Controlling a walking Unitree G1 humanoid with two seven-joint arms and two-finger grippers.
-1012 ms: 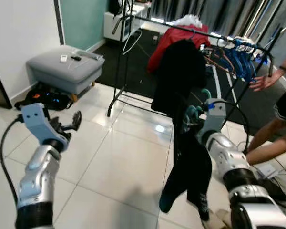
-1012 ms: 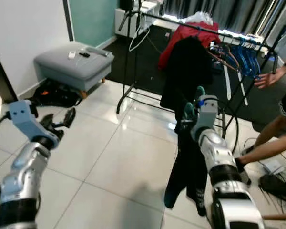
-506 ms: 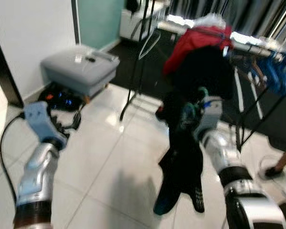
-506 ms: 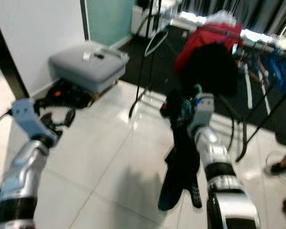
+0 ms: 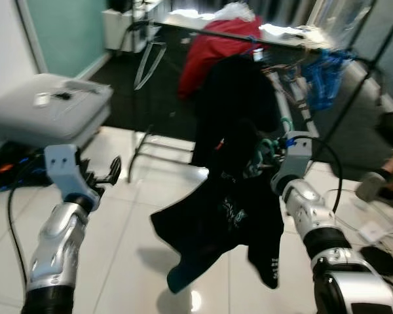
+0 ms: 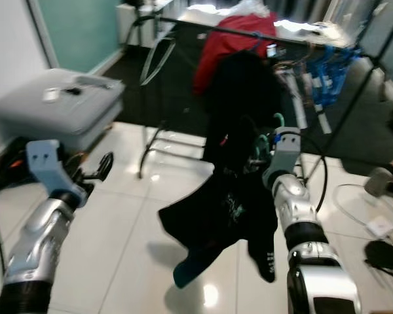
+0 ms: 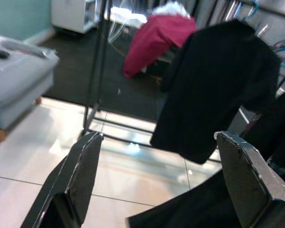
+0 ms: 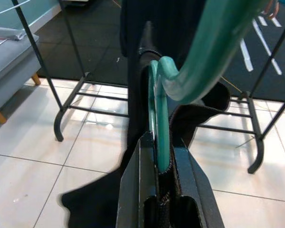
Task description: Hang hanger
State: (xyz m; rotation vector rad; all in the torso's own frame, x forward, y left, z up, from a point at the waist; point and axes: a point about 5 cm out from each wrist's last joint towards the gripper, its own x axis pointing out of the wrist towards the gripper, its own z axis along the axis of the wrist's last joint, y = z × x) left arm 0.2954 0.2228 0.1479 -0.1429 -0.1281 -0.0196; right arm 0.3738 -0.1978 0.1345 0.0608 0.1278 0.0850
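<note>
Right claw (image 5: pixel 267 157) grips the teal hanger (image 8: pixel 162 111) with a black garment (image 5: pixel 223 219) swinging below; the rail (image 5: pixel 203 31) now sits nearer and more central than a second ago, so hanging looks close. Left claw (image 5: pixel 103 178) hovers wide and empty. Open rail shows left of the red garment (image 5: pixel 213 49).

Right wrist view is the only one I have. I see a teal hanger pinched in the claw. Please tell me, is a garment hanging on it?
Observer: Yes, a black garment hangs from the teal hanger in the right claw, with its lower end above the tiled floor.
Operator: Where is the rack?
Observer: The clothes rack stands ahead of the robot, with a red garment behind it.
Operator: And the left claw?
Observer: The left claw is open and holds nothing.
</note>
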